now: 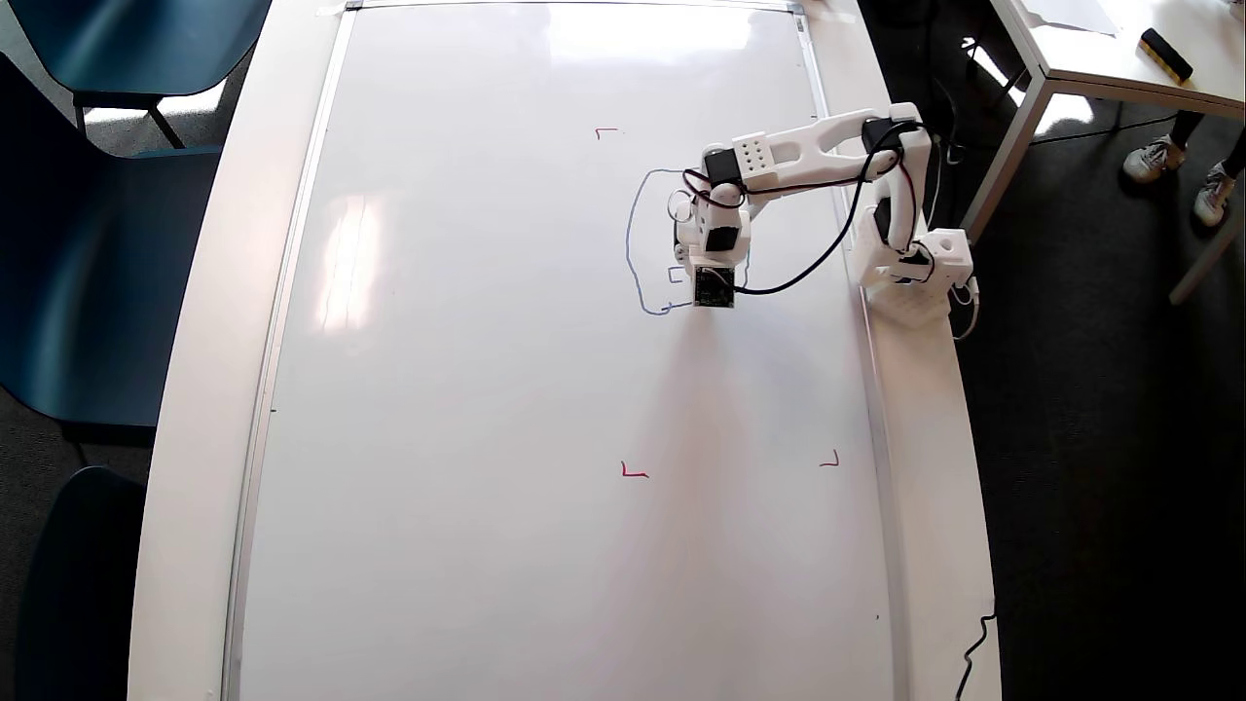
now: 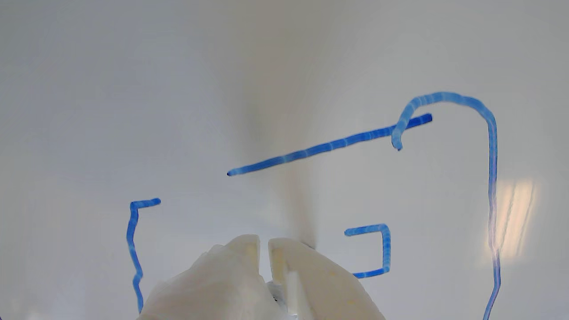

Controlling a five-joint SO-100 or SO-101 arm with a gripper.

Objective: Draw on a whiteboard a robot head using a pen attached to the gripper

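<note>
The overhead view looks straight down from high up, taking in most of the whiteboard (image 1: 545, 389) on the table (image 1: 204, 389); the wrist view sits close above the board (behind the tool (image 2: 263, 251)), sharing only the blue sketch (image 1: 638, 243)

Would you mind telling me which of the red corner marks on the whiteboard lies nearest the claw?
The upper red mark, above the claw in the overhead view; the other two visible red marks sit far lower on the whiteboard.
</note>
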